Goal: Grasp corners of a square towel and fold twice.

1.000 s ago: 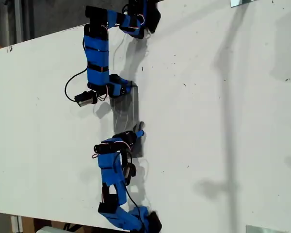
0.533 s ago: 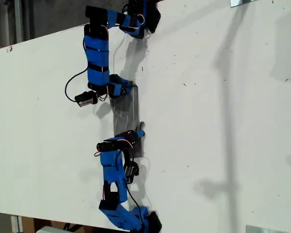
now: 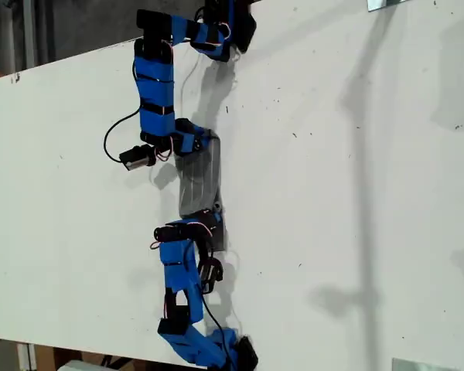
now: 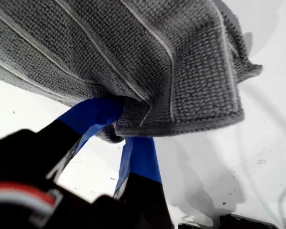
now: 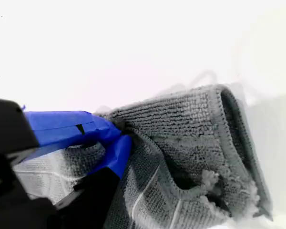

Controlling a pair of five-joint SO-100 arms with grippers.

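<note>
Grey towel [image 4: 133,52] — thin white stripes

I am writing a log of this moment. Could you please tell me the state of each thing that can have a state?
towel: folded into a narrow strip, gripped at one end and partway along, one end bunched
first gripper: shut on the towel's edge
second gripper: shut on the towel's edge
table: white, bearing the towel and both arms
</note>
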